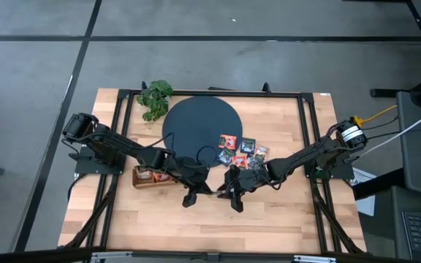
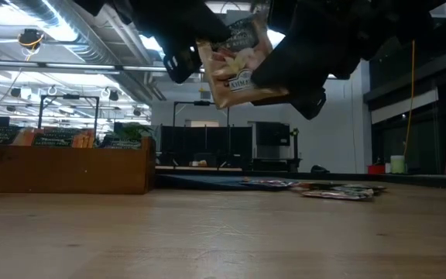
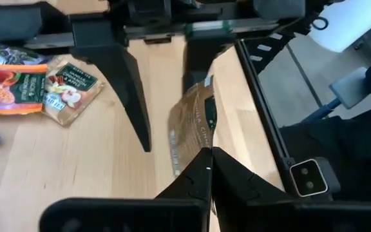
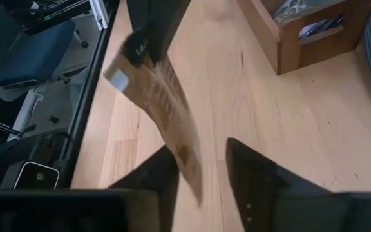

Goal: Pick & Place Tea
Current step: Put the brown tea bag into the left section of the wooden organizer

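Beside the wooden tray [image 1: 146,176], the left gripper [image 3: 209,154] pinches a tan tea sachet [image 3: 195,125]; the right gripper [image 4: 201,164] is loosened around it.

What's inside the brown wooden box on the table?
The wooden box holds tea sachets standing upright, with dark green and orange tops poking above its wall. How many there are, and what lies lower down, is hidden behind that wall.

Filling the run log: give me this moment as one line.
stage: handover above table | left gripper: shut on tea sachet | right gripper: open around sachet | remaining sachets: beside dark disc | wooden tray: holds sachets
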Tool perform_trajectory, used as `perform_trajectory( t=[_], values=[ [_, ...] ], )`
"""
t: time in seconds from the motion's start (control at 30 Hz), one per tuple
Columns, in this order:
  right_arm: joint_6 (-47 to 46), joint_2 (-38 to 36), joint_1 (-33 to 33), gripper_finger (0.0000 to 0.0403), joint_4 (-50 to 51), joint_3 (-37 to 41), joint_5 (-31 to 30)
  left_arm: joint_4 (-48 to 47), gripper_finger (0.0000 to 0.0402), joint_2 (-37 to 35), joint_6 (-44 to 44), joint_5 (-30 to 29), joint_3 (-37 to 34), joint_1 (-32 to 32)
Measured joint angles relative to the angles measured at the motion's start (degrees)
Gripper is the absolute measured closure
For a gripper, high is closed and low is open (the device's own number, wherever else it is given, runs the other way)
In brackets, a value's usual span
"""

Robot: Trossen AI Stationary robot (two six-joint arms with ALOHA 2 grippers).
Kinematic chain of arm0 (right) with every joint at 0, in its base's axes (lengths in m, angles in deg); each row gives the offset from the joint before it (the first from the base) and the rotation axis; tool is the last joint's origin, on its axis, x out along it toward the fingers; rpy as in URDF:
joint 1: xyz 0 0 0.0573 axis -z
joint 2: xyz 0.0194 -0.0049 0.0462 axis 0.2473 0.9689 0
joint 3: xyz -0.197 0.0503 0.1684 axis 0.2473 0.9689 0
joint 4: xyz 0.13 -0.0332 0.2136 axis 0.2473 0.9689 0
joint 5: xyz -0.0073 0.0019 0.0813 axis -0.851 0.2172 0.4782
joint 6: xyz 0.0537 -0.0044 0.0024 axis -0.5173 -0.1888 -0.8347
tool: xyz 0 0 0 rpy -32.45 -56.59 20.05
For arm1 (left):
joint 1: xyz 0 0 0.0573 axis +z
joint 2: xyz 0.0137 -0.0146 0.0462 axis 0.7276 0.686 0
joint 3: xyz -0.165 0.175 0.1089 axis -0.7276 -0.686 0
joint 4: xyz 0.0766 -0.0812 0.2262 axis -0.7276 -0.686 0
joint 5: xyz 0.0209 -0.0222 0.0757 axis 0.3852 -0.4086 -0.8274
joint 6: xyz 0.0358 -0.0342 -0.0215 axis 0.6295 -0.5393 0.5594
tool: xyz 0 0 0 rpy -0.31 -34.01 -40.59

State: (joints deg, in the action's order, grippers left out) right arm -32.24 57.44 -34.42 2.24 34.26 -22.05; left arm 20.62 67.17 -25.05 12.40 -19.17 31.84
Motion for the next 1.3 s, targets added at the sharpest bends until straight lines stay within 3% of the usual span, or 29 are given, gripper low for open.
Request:
perform_trajectory(
  t=[0.17, 0.33, 0.53, 0.87, 1.03, 1.3],
  values=[
    [-0.01, 0.0, 0.0, 0.0209, 0.42, 0.0, 0.0, -3.73, 0.0399, 0.0, -1.28, -1.41, 0.0, -0.04],
    [-0.28, 0.0, 0.0, 0.0173, 3.75, 0.0, -0.72, -9.38, 0.0399, 0.0, -3.83, -1.83, 0.0, -0.28],
    [-1.85, 0.0, 0.0, 0.0167, 8.66, 0.0, -4.11, -12.83, 0.0399, -1.26, -5.72, -2.87, 0.0, -2.16],
    [-1.8, 0.0, 0.0, 0.0167, 9.38, 0.0, -4.63, -29.74, 0.0399, -12.33, -13.1, -13.75, 0.0, -9.19],
    [-1.78, 0.0, 0.0, 0.0167, 9.4, 0.0, -4.79, -41.32, 0.0399, -16.57, -21.44, -19.41, -0.02, -13.34],
    [-1.67, 0.0, 0.0, 0.0167, 9.69, 0.0, -5.49, -57.25, 0.0399, -19.2, -34.86, -23.11, -0.04, -19.71]
  ],
)
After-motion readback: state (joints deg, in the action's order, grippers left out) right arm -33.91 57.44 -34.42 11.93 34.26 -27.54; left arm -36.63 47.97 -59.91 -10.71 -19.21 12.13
